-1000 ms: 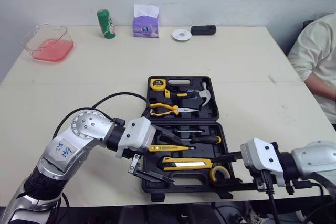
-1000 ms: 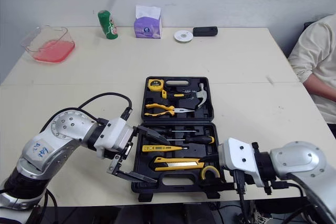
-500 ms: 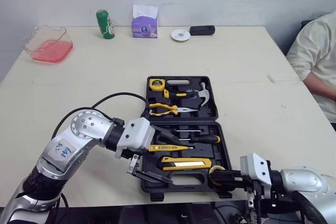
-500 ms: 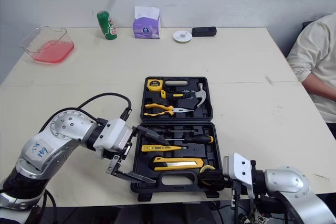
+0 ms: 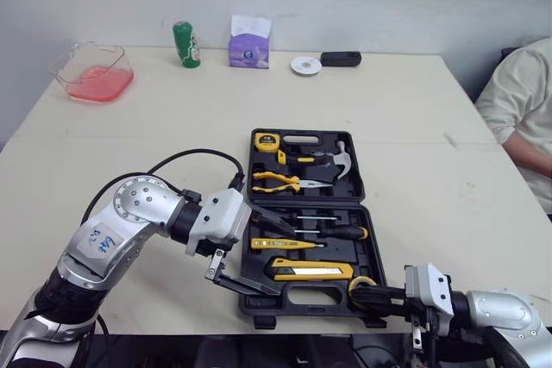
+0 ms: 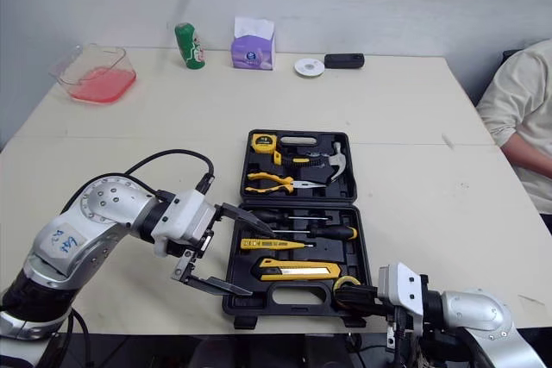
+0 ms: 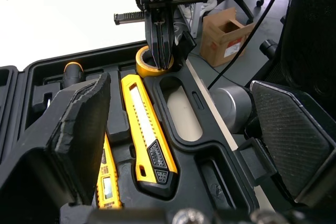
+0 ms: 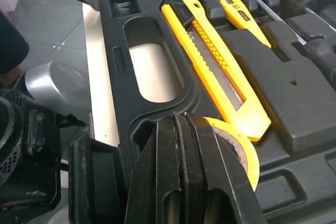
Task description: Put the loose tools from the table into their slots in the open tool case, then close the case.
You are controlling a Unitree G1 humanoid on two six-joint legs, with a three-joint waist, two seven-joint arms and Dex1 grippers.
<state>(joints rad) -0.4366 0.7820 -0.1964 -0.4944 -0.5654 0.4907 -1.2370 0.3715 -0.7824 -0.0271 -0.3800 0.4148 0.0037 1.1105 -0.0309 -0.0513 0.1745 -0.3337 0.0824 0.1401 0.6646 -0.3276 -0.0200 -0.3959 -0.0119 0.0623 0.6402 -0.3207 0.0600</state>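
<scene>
**At the table's front edge: case open, right gripper on the roll**

Near the front edge of the table point(image 5: 414, 127) we see the case point(image 5: 345, 202) lying open and flat, both halves up. Far half, as we read it: tape measure point(image 5: 267, 140), pliers point(image 5: 280, 182) and hammer point(image 5: 332, 161), all in slots. Near half: screwdriver point(image 5: 341, 233), yellow tester point(image 5: 285, 245) and yellow knife point(image 5: 312, 268), all seated too. The yellow roll point(image 5: 360, 283) sits in the near right corner of the case, just beside the knife's end.

The left gripper point(image 5: 283, 263) is at the case's near left corner with its fingers spread wide. One finger reaches over the tester, the other hangs low by the front wall. We see nothing between them.

The right gripper point(image 5: 360, 295) comes in low from off the table's front edge. Its fingers are pressed close together and the tips are on the roll. The roll's rim is not pinched between them.

Along the far edge we note a red tray point(image 5: 90, 75), a green can point(image 5: 185, 44), a tissue box point(image 5: 248, 45), a disc point(image 5: 305, 65) and a black box point(image 5: 341, 59), all well apart from the case. A person's sleeve point(image 5: 526, 118) shows at the table's right side.
</scene>
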